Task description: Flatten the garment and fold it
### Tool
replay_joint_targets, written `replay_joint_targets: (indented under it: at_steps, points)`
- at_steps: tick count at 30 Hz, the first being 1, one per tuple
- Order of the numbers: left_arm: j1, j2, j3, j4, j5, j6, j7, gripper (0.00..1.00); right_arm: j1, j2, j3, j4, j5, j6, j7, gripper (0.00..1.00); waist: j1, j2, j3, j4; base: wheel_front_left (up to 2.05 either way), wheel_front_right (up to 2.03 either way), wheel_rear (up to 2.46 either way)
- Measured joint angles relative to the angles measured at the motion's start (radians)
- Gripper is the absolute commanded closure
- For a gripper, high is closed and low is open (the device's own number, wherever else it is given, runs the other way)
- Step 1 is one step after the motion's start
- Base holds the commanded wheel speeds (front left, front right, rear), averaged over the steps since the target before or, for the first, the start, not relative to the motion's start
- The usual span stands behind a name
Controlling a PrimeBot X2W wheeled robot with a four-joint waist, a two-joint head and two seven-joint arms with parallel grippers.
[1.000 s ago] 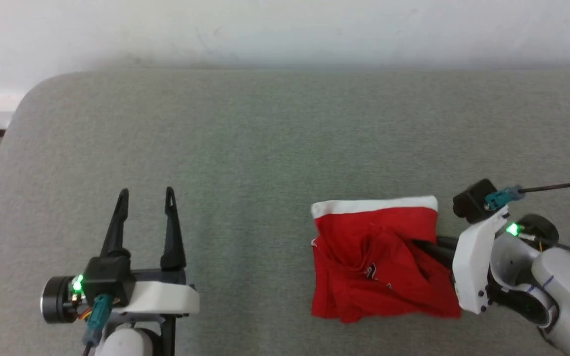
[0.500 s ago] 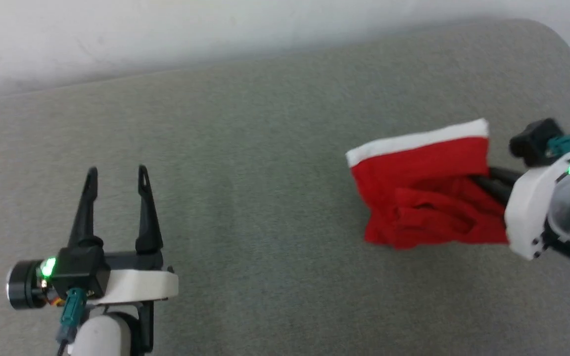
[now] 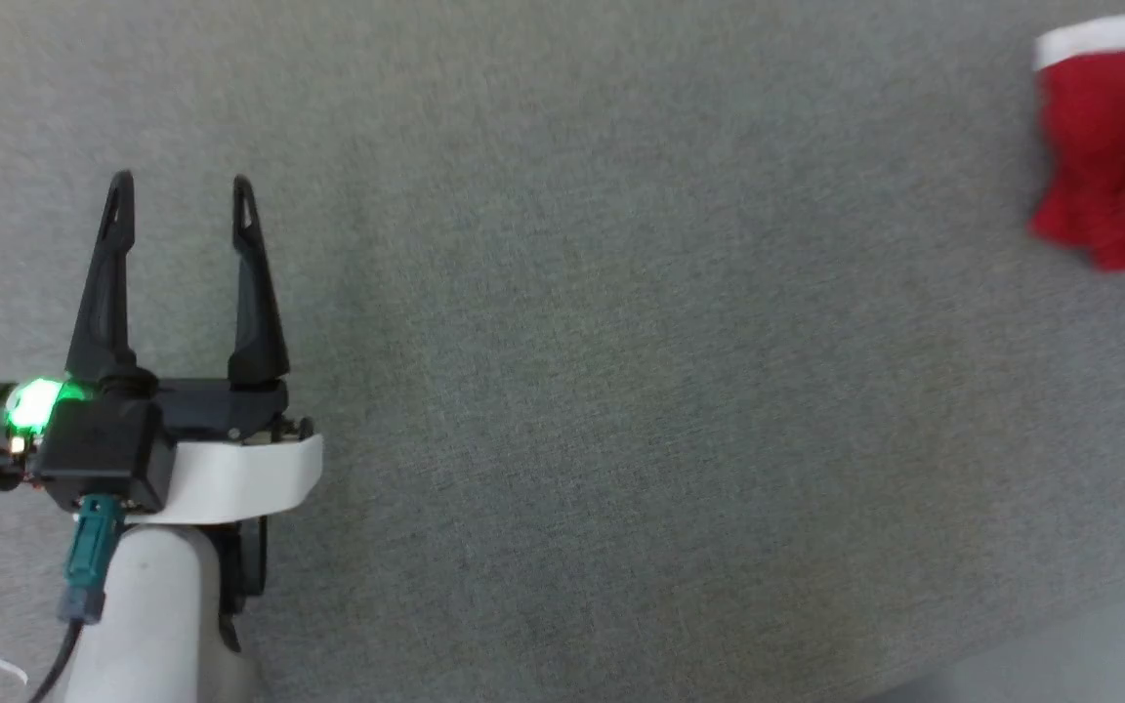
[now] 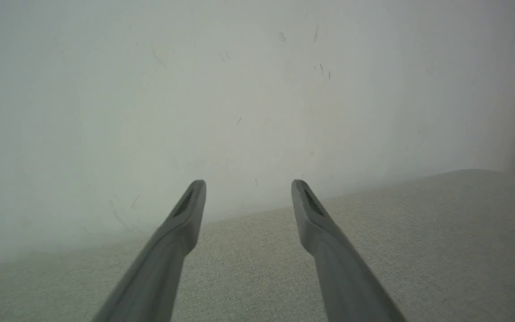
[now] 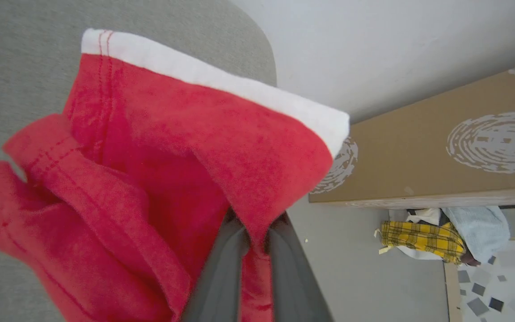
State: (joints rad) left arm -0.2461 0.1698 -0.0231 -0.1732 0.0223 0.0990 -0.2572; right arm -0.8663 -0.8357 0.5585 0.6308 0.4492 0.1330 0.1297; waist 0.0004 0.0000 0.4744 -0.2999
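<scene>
Grey padded bench [image 3: 621, 410]. We see right pincer [image 5: 257, 232] clamped on bunched red shorts [image 5: 172, 147]; left pincer [image 3: 182, 186] wide, empty, shorts well off to its right; right arm nearer.

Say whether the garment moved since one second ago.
Yes. The garment went right across the table, toward its rounded corner, held in the right end effector.

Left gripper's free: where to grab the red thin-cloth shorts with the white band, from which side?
The white band's free corner, approached from the robot's left. The right gripper is shut on the red shorts near the band's other end, and the rest is bunched; the open left gripper pinching that corner would likely let both stretch the edge straight.
</scene>
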Motion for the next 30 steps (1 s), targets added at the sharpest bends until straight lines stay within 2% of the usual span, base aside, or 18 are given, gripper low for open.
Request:
replay_joint_targets:
  at_steps: [6,12,13,14,19,23,27,30]
  points:
    - [-0.009,-0.003,-0.038,-0.040,0.006,0.012,0.000,0.00,-0.078,-0.001,-0.101,0.195,-0.059,0.000,-0.067,1.00,0.0000,0.0000,0.099,0.001,0.00,0.00,0.00]
    - [-0.012,-0.002,-0.053,-0.055,0.005,0.026,0.000,0.00,-0.100,0.072,-0.139,0.285,-0.100,0.000,-0.115,1.00,-0.0002,0.0000,0.140,0.021,0.00,0.00,0.00]
    - [-0.012,-0.001,-0.055,-0.056,0.004,0.027,0.000,0.00,-0.102,0.082,-0.146,0.300,-0.107,0.000,-0.124,0.81,-0.0002,0.0000,0.139,0.025,0.00,0.00,0.00]
    - [-0.012,-0.001,-0.056,-0.056,0.004,0.029,0.000,0.00,-0.108,0.091,-0.154,0.316,-0.118,0.000,-0.131,0.00,-0.0002,0.0000,0.136,0.027,0.00,0.00,0.00]
    - [-0.011,-0.002,-0.063,-0.054,-0.006,0.044,0.000,0.00,-0.134,0.086,-0.220,0.404,-0.201,0.000,-0.195,0.00,-0.0004,0.0000,0.101,0.034,0.00,0.00,0.00]
    - [0.002,-0.008,-0.064,-0.048,-0.019,0.056,0.000,0.00,-0.158,0.052,-0.283,0.437,-0.314,0.000,-0.310,0.00,-0.0005,0.0000,0.053,0.042,0.00,0.00,0.00]
    - [0.043,-0.017,-0.055,-0.034,-0.034,0.066,0.000,0.00,-0.171,0.058,-0.386,0.410,-0.416,0.000,-0.371,0.00,-0.0006,0.0000,-0.007,0.052,0.00,0.00,0.00]
    - [0.077,-0.021,-0.044,-0.020,-0.047,0.070,0.000,0.00,-0.156,0.109,-0.466,0.314,-0.451,0.000,-0.384,0.00,-0.0006,0.0000,-0.055,0.061,0.00,0.00,0.00]
